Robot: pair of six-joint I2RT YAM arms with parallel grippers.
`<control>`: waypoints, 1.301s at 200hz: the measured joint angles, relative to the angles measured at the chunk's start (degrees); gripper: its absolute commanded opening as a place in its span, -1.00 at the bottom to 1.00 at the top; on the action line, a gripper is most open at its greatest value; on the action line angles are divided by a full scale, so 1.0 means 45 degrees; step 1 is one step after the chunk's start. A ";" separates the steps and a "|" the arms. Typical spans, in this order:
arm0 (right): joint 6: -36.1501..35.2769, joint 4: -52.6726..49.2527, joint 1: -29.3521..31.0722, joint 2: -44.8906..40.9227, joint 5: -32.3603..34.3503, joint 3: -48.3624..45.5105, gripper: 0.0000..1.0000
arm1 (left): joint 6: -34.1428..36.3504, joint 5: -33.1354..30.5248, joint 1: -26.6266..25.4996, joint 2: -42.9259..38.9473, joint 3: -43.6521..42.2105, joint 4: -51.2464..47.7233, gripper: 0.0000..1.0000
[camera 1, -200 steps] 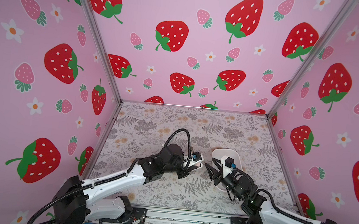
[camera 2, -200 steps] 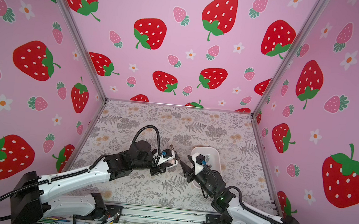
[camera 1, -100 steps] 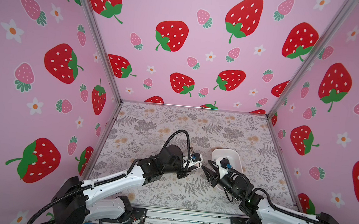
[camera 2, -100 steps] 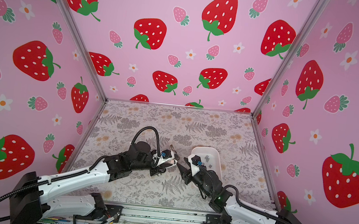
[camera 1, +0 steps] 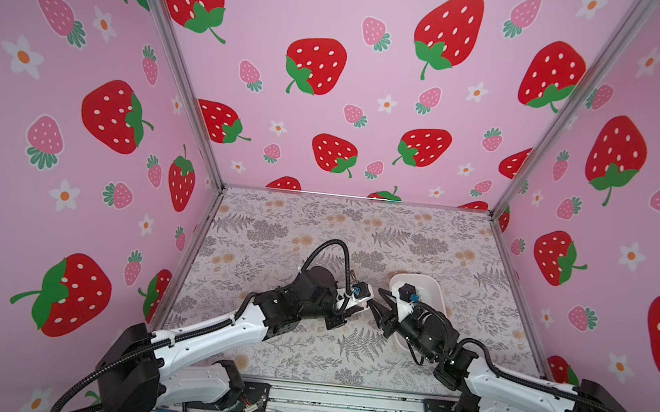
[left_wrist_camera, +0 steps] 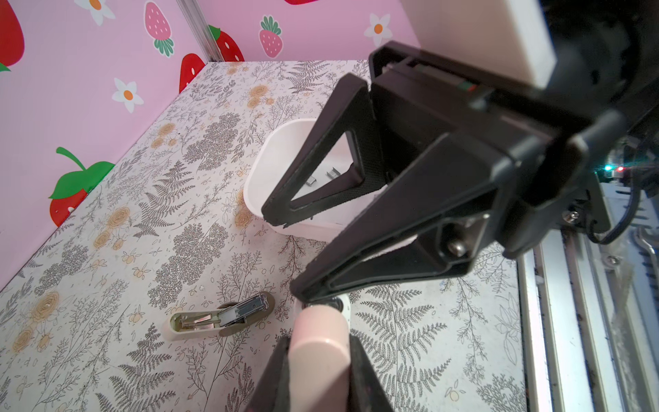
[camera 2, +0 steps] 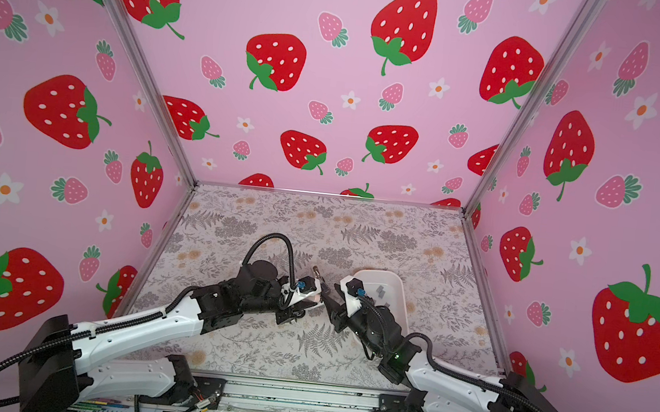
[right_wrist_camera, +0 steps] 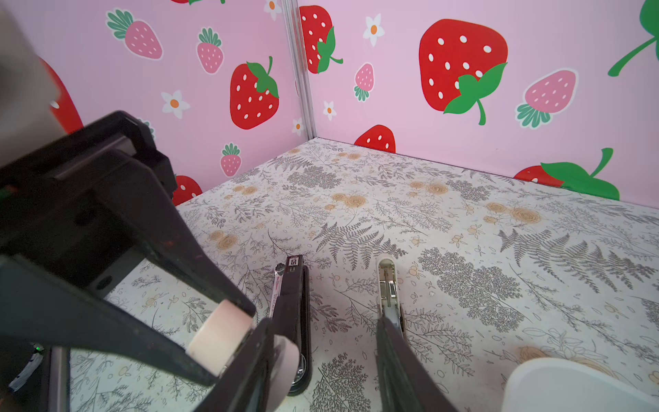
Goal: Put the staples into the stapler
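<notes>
The black stapler [right_wrist_camera: 293,303] lies flat on the floral table, its white label at the far end; the arms hide it in both top views. Grey staples [left_wrist_camera: 331,174] [camera 2: 381,292] lie in the white tray [left_wrist_camera: 264,171]. My left gripper [left_wrist_camera: 318,351] [camera 1: 359,306] is shut on a small pink stapler-like item [left_wrist_camera: 317,331], held well above the table. My right gripper [right_wrist_camera: 325,323] [left_wrist_camera: 281,253] [camera 2: 327,294] faces it, open and holding nothing. One of its fingers [right_wrist_camera: 249,360] rests against the pink item's far end, and the black stapler lies just beyond its tips.
A small beige stapler-like item [right_wrist_camera: 388,289] [left_wrist_camera: 217,317] lies open on the table beside the black stapler. The tray [camera 1: 433,284] stands right of the two grippers, under the right arm. Pink strawberry walls close in three sides.
My right gripper has moved left from the tray's edge to meet the left gripper's tip, its jaws narrowing slightly. The left arm has stayed put with the pink item.
</notes>
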 measured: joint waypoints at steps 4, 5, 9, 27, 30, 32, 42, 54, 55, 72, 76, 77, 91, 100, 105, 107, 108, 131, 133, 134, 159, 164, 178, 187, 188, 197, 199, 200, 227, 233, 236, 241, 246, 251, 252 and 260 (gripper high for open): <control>0.0005 0.0024 0.0019 0.0039 0.0000 0.0000 -0.04 | 0.0000 -0.0005 -0.0005 0.0010 0.0000 0.0000 -1.00; 0.0010 0.0029 0.0024 0.0044 0.0005 0.0000 -0.04 | 0.0000 -0.0005 -0.0005 0.0015 0.0000 0.0000 -1.00; 0.0010 0.0049 0.0024 0.0073 0.0005 0.0000 -0.05 | 0.0000 -0.0005 -0.0005 0.0015 0.0000 0.0000 -1.00; 0.0029 0.0131 0.0029 0.0170 0.0029 0.0000 -0.05 | 0.0005 -0.0010 -0.0005 0.0024 0.0000 -0.0024 -1.00; 0.0034 0.0141 0.0029 0.0185 0.0034 0.0000 -0.05 | 0.0005 -0.0015 -0.0005 0.0024 0.0000 -0.0024 -1.00; 0.0034 0.0151 0.0029 0.0189 0.0039 0.0000 -0.05 | 0.0005 -0.0024 -0.0005 0.0024 0.0000 -0.0024 -1.00; 0.0039 0.0185 0.0034 0.0214 0.0058 0.0000 -0.05 | 0.0005 -0.0034 -0.0005 0.0024 0.0000 -0.0024 -1.00; 0.0044 0.0199 0.0034 0.0233 0.0083 0.0000 -0.05 | 0.0005 -0.0039 -0.0005 0.0024 0.0000 -0.0024 -1.00; 0.0044 0.0204 0.0034 0.0233 0.0083 0.0000 -0.05 | 0.0005 -0.0039 -0.0005 0.0024 0.0000 -0.0024 -1.00; 0.0044 0.0238 0.0039 0.0253 0.0112 0.0000 -0.06 | 0.0005 -0.0039 -0.0005 0.0024 0.0000 -0.0024 -1.00; 0.0039 0.0253 0.0049 0.0262 0.0121 0.0000 -0.06 | 0.0000 -0.0039 -0.0005 0.0024 0.0000 -0.0024 -1.00; 0.0044 0.0253 0.0049 0.0262 0.0126 0.0000 -0.06 | 0.0000 -0.0039 -0.0005 0.0024 0.0000 -0.0024 -1.00; 0.0044 0.0277 0.0049 0.0296 0.0146 0.0000 -0.06 | 0.0000 -0.0034 -0.0005 0.0019 0.0000 -0.0024 -1.00; 0.0044 0.0306 0.0049 0.0321 0.0146 0.0000 -0.06 | 0.0000 -0.0029 0.0000 0.0015 0.0000 -0.0029 -1.00; 0.0049 0.0335 0.0049 0.0330 0.0151 0.0000 -0.07 | 0.0000 -0.0029 0.0000 0.0005 0.0000 -0.0029 -1.00; 0.0049 0.0345 0.0049 0.0335 0.0151 0.0000 -0.07 | 0.0000 -0.0029 0.0000 0.0000 0.0000 -0.0029 -1.00; 0.0049 0.0359 0.0049 0.0340 0.0151 0.0000 -0.07 | 0.0000 -0.0024 0.0000 0.0000 0.0000 -0.0034 -1.00; 0.0049 0.0505 0.0049 0.0413 0.0151 0.0010 -0.07 | 0.0000 -0.0029 0.0005 -0.0073 0.0000 -0.0039 -1.00; 0.0049 0.0515 0.0049 0.0418 0.0151 0.0015 -0.07 | 0.0000 -0.0024 0.0010 -0.0078 0.0000 -0.0039 -1.00; 0.0049 0.0520 0.0049 0.0423 0.0155 0.0019 -0.07 | 0.0000 -0.0024 0.0010 -0.0083 0.0000 -0.0044 -1.00; 0.0049 0.0665 0.0058 0.0525 0.0151 0.0092 -0.08 | 0.0005 -0.0029 0.0034 -0.0199 0.0000 -0.0044 -1.00; 0.0049 0.0699 0.0058 0.0539 0.0151 0.0107 -0.08 | 0.0000 -0.0024 0.0034 -0.0233 -0.0005 -0.0049 -1.00; 0.0049 0.0753 0.0073 0.0583 0.0155 0.0151 -0.08 | 0.0005 -0.0015 0.0034 -0.0267 -0.0010 -0.0049 -1.00; 0.0049 0.0767 0.0073 0.0617 0.0170 0.0170 -0.08 | 0.0005 -0.0010 0.0034 -0.0291 -0.0019 -0.0049 -1.00; 0.0049 0.0772 0.0073 0.0617 0.0175 0.0175 -0.08 | 0.0005 -0.0010 0.0034 -0.0291 -0.0019 -0.0049 -1.00; 0.0049 0.0787 0.0078 0.0661 0.0180 0.0204 -0.08 | 0.0005 -0.0015 0.0034 -0.0316 -0.0024 -0.0063 -1.00; 0.0049 0.0792 0.0083 0.0665 0.0180 0.0209 -0.08 | 0.0005 -0.0015 0.0034 -0.0321 -0.0024 -0.0068 -1.00; 0.0044 0.0797 0.0083 0.0670 0.0185 0.0214 -0.08 | 0.0005 -0.0015 0.0034 -0.0325 -0.0024 -0.0068 -1.00; 0.0049 0.0874 0.0083 0.0714 0.0180 0.0238 -0.08 | 0.0010 -0.0015 0.0034 -0.0384 -0.0024 -0.0092 -1.00; 0.0044 0.0903 0.0087 0.0719 0.0185 0.0238 -0.08 | 0.0010 -0.0015 0.0034 -0.0393 -0.0024 -0.0092 -1.00; 0.0044 0.0918 0.0092 0.0724 0.0185 0.0238 -0.09 | 0.0010 -0.0010 0.0034 -0.0393 -0.0024 -0.0092 -1.00; 0.0044 0.0928 0.0092 0.0729 0.0189 0.0238 -0.09 | 0.0010 0.0000 0.0034 -0.0403 -0.0024 -0.0092 -1.00; 0.0044 0.0942 0.0092 0.0738 0.0189 0.0238 -0.09 | 0.0010 0.0000 0.0034 -0.0403 -0.0024 -0.0092 -1.00; 0.0044 0.0947 0.0097 0.0748 0.0189 0.0238 -0.09 | 0.0010 0.0005 0.0034 -0.0408 -0.0024 -0.0097 -1.00; 0.0044 0.0952 0.0097 0.0748 0.0189 0.0238 -0.10 | 0.0010 0.0005 0.0034 -0.0408 -0.0024 -0.0097 -1.00; 0.0044 0.0971 0.0102 0.0763 0.0189 0.0238 -0.10 | 0.0010 0.0005 0.0034 -0.0408 -0.0024 -0.0102 -1.00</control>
